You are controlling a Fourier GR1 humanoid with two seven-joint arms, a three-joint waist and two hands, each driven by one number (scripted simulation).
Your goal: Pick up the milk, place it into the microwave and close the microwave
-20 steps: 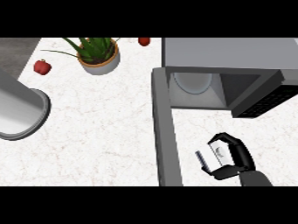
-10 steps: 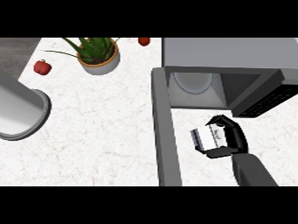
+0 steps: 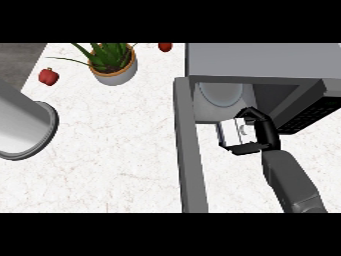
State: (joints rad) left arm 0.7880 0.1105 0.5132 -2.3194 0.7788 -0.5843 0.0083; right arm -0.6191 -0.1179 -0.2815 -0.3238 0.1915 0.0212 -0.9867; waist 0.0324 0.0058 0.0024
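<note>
Right now the right hand is wrapped around the milk, black fingers curled over the top and far side of the small white carton and the thumb tucked beneath it. Carton and hand sit just in front of the microwave mouth, over the strip of counter between the cavity and the open door. The milk is off the counter, carried at the threshold and not yet inside. Behind it, within the cavity, a pale round turntable shows, and the carton lies just below its near edge in the view. The grey forearm runs from the lower right up to the hand.

The door stands wide open, its grey slab running down along the left of the hand toward the view's lower edge. To the right of the hand a dark vented panel of the microwave angles away.

Over on the left, a big grey forearm-like cylinder lies across the white marbled counter; the left hand itself is out of sight. Further back there is a potted plant, with a red pepper to its left and another red fruit near the microwave's back corner, all well apart from the milk.
</note>
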